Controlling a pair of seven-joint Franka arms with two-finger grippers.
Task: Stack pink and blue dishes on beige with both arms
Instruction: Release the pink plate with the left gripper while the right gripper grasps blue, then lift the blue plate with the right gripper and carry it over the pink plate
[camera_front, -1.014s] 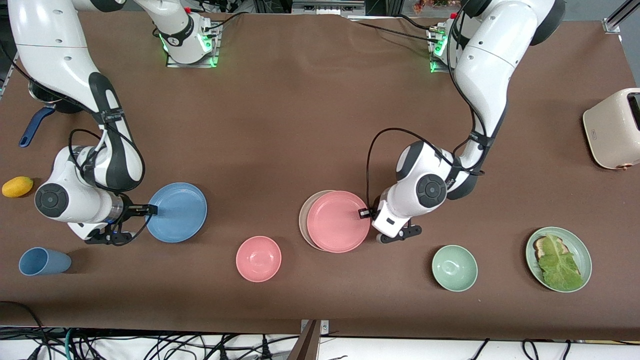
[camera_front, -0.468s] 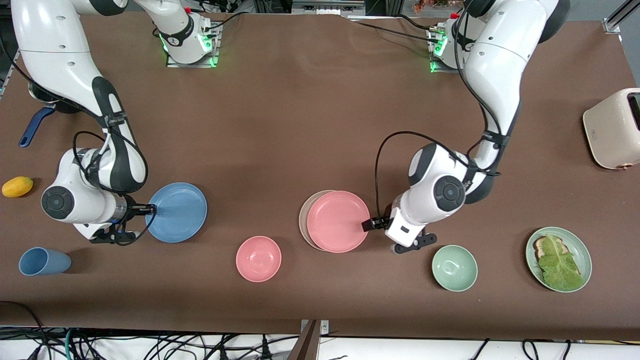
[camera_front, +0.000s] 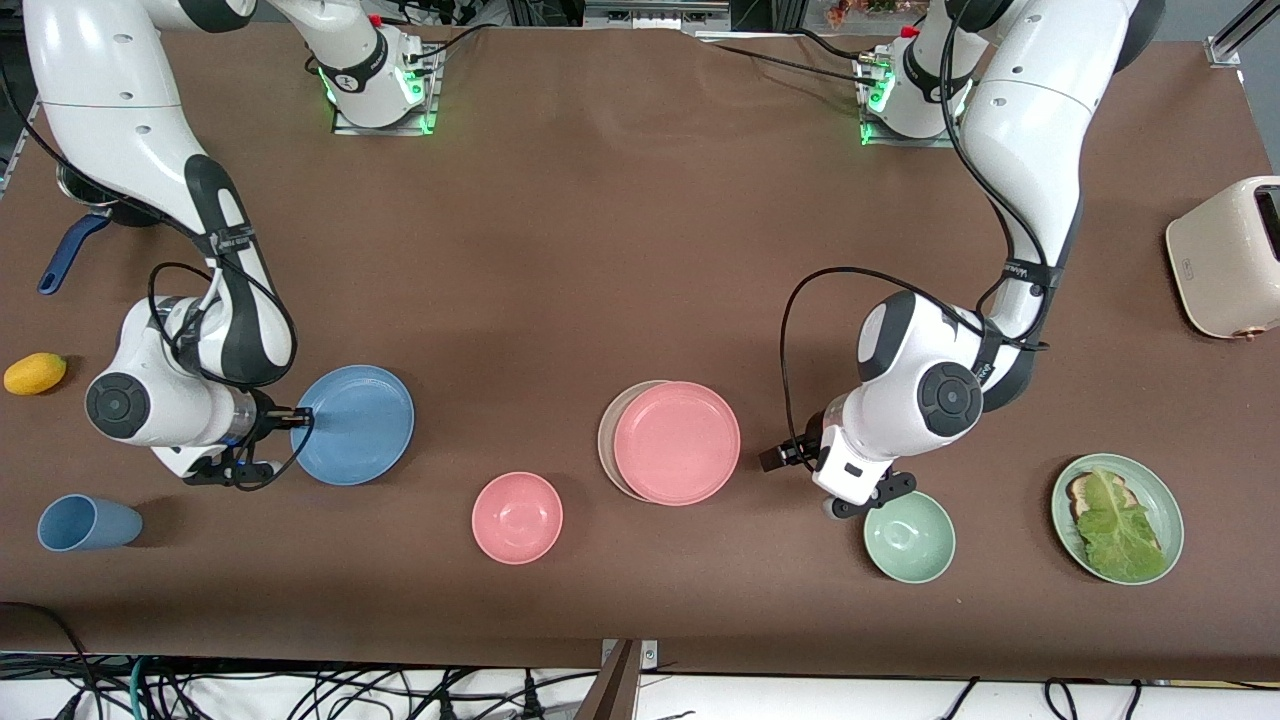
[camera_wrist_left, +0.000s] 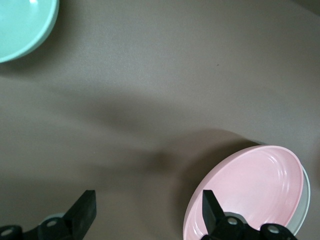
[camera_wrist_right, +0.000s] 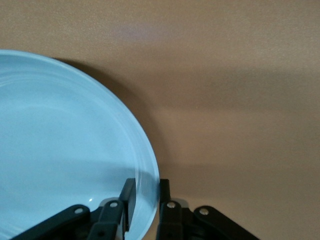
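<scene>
Pink sits on beige near the middle of the brown bench (camera_front: 620, 250): the pink plate (camera_front: 677, 442) lies on the beige plate (camera_front: 607, 440), shifted a little toward the left arm's end so that a crescent of beige rim shows at the side toward the right arm. The left gripper (camera_front: 775, 458) hangs just beside the pink plate's edge, apart from it, its fingers (camera_wrist_left: 86, 212) spread wide and holding nothing; in the left wrist view the pink plate (camera_wrist_left: 250, 192) shows past one finger and bare cloth lies between the two. A pale green bowl (camera_front: 909, 536) rests just under the left wrist, nearer the front camera. The blue plate (camera_front: 352, 424) lies flat on the bench toward the right arm's end, well apart from the stack. The right gripper (camera_front: 298, 413) is at its rim, and the right wrist view shows one finger (camera_wrist_right: 128, 200) over the blue plate (camera_wrist_right: 65, 150) and the other outside, closing on the rim between them. A pink bowl (camera_front: 517, 517) lies between the blue plate and the stack, nearer the front camera
</scene>
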